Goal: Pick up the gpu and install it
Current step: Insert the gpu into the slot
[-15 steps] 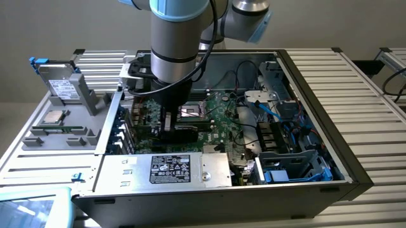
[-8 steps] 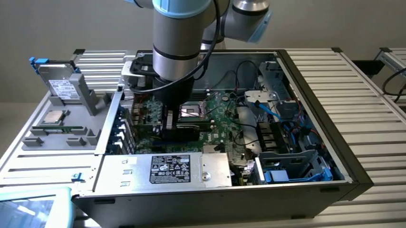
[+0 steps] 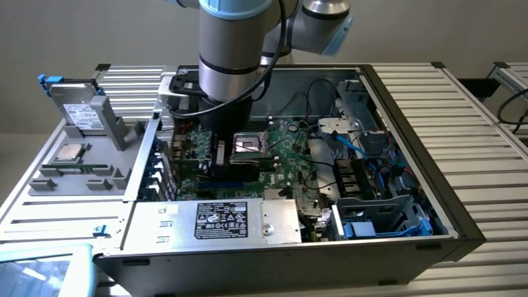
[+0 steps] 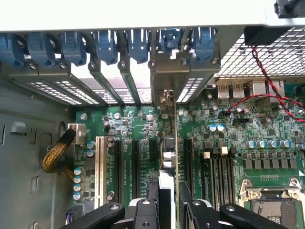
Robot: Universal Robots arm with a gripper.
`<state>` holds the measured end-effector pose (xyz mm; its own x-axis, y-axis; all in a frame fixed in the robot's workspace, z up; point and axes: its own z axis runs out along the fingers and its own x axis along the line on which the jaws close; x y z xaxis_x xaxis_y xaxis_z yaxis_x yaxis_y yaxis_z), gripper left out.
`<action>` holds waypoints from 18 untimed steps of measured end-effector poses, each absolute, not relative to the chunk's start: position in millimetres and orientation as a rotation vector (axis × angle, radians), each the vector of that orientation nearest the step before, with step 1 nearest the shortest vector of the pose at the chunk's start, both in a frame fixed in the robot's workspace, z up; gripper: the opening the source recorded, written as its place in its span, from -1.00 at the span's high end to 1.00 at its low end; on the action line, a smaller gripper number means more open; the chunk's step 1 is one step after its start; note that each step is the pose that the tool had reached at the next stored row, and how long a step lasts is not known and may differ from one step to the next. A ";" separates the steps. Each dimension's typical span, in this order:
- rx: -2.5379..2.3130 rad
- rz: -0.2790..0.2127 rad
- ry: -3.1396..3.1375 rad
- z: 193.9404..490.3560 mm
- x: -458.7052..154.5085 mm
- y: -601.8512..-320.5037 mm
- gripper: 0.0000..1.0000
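One robot arm (image 3: 231, 55) reaches down into an open computer case (image 3: 412, 185) that lies on its side on a slatted metal table (image 3: 470, 105). Its gripper (image 4: 169, 200) sits low over the green motherboard (image 4: 228, 138), and the two black fingers (image 4: 143, 212) are clamped on the gpu (image 4: 167, 157), which stands on edge between them, seen as a thin upright card. The card's lower edge is down at the row of black expansion slots (image 4: 136, 157), a few slots away from the white slot (image 4: 99, 164), and its silver end bracket (image 4: 164, 81) stands against the case's rear wall among the blue slot clips (image 4: 107, 45); whether the card is fully seated I cannot tell. In the exterior view the card shows as a dark piece running left to right under the wrist, just in front of the open CPU socket (image 3: 247, 145). Near the front of the case lies the silver power supply (image 3: 222, 219) with its black label. On the exterior view's left, right beside the case, a grey parts tray (image 3: 74, 167) holds a silver hard drive (image 3: 78, 111) standing upright and a small square CPU chip (image 3: 70, 153) lying flat.
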<state>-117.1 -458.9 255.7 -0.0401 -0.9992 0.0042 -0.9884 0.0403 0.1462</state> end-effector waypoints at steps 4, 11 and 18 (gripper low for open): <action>2.101 -0.156 -2.187 255.7 -117.2 -458.1 0.44; 2.101 -0.156 -2.187 255.7 -118.5 -457.1 0.44; 2.101 -0.156 -2.187 253.9 -120.0 -456.9 0.44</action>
